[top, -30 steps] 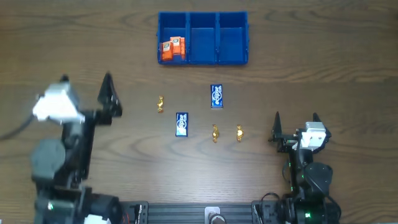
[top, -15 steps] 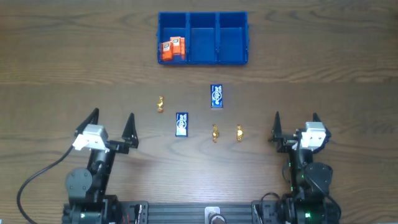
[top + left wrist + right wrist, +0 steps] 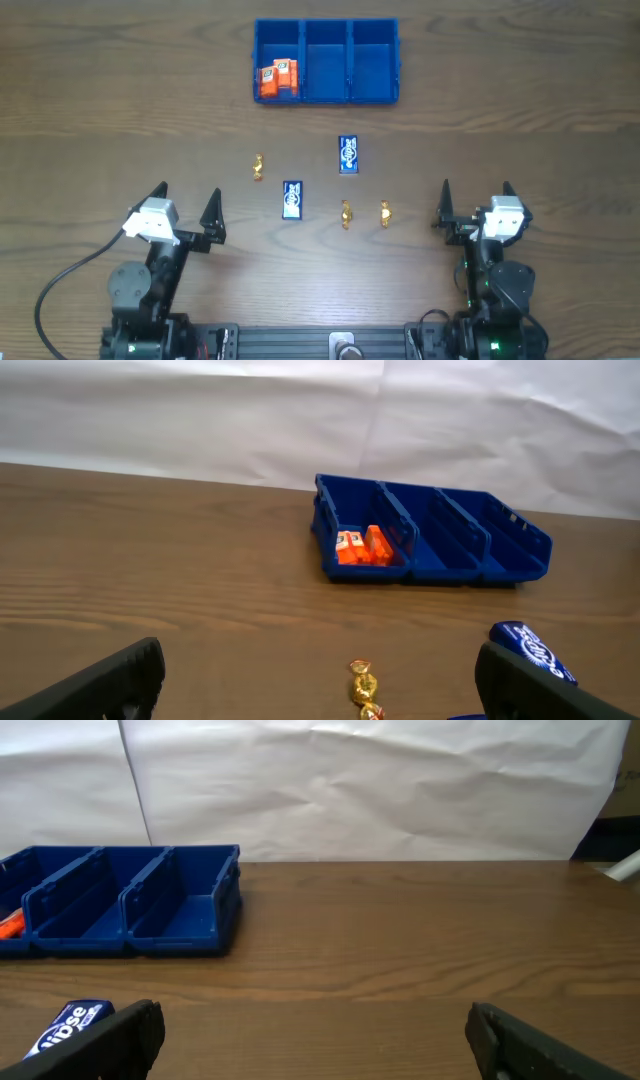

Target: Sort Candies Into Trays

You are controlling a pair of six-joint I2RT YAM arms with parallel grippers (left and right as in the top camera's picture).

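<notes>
Brown wooden table (image 3: 100, 100) carries a sort that looks barely begun, with one kind of candy binned and two kinds lying loose. At the far edge of the work area sits the blue tray (image 3: 327, 99), which has three compartments. Its left one holds the orange candies (image 3: 279, 80), while the middle and right ones are empty.

Near the arm bases, the left gripper (image 3: 189, 192) and the right gripper (image 3: 476, 188) both hang with fingers spread wide and hold nothing, so the step in hand appears to be choosing a next pick.

Between grippers and tray lie two blue bars, one nearer the tray (image 3: 348, 155) and one nearer the left arm (image 3: 292, 200). Three gold sweets are scattered around them: one apart (image 3: 258, 167) and two side by side (image 3: 346, 214) (image 3: 385, 212). The next move probably calls for lowering over one piece, closing squarely, and assigning it an empty compartment.
</notes>
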